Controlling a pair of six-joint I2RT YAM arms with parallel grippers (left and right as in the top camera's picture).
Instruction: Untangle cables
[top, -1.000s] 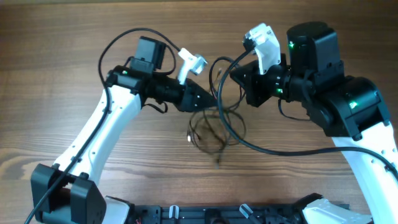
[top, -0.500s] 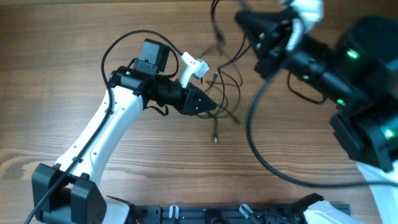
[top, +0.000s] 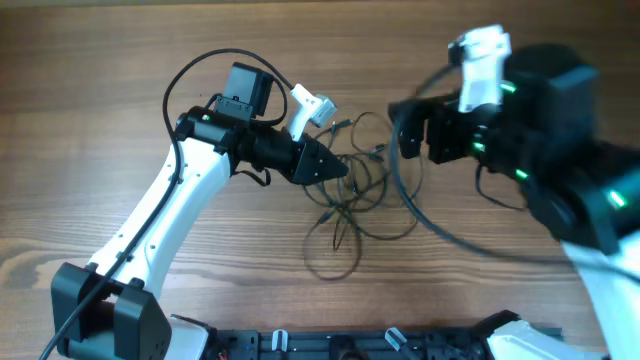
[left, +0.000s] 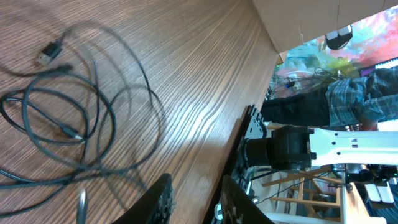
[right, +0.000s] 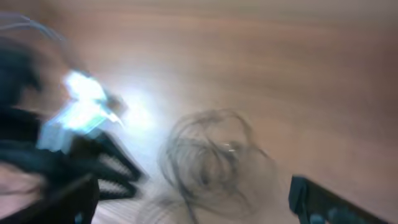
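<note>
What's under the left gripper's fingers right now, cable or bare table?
In the left wrist view, bare wood table shows between the fingers of the left gripper; the cables loop just beside them. From overhead, the gripper hides any strand directly beneath it.

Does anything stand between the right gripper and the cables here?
The right arm's own thick cable does. The right gripper stands open just right of the cables, that thick cable hanging between them. The left gripper is at the tangle's far left edge, and the right arm's thick black cable loops down across that path.
</note>
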